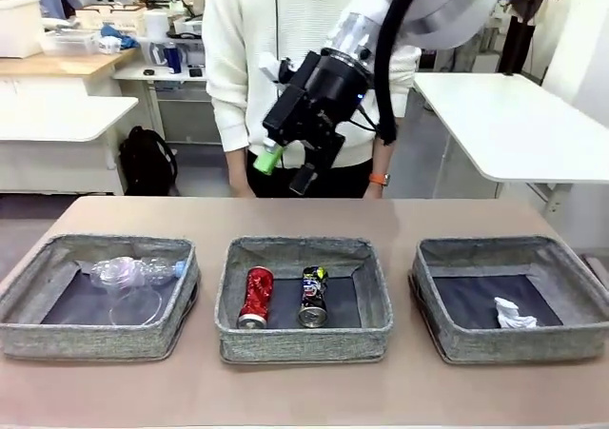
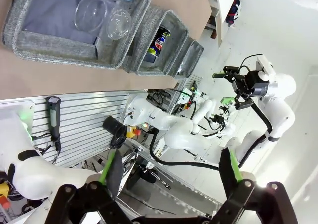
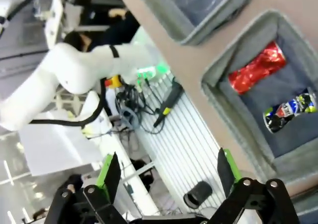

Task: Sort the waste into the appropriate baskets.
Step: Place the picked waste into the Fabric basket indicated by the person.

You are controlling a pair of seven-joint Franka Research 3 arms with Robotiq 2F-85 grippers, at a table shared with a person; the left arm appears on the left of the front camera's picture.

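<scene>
Three grey woven baskets stand in a row on the table. The left basket [image 1: 95,339] holds a clear plastic bottle [image 1: 128,272] with a pinkish label and a clear cup [image 1: 133,305]. A red can [image 1: 256,296] and a dark multicoloured can [image 1: 313,296] lie side by side in the middle basket [image 1: 304,345]. In the right basket [image 1: 514,351] lies a white paper wad [image 1: 514,313]. My right gripper [image 1: 285,170] hangs open and empty high up behind the middle basket, also seen as right gripper [image 3: 168,177] in its wrist view. My left gripper [image 2: 171,172] is open and empty, far from the baskets.
A person in a white sweater [image 1: 247,58] stands at the far side of the table, behind my right arm. The brown table top [image 1: 304,215] runs bare between the baskets and the far edge. White tables and a dark backpack [image 1: 147,158] stand farther back.
</scene>
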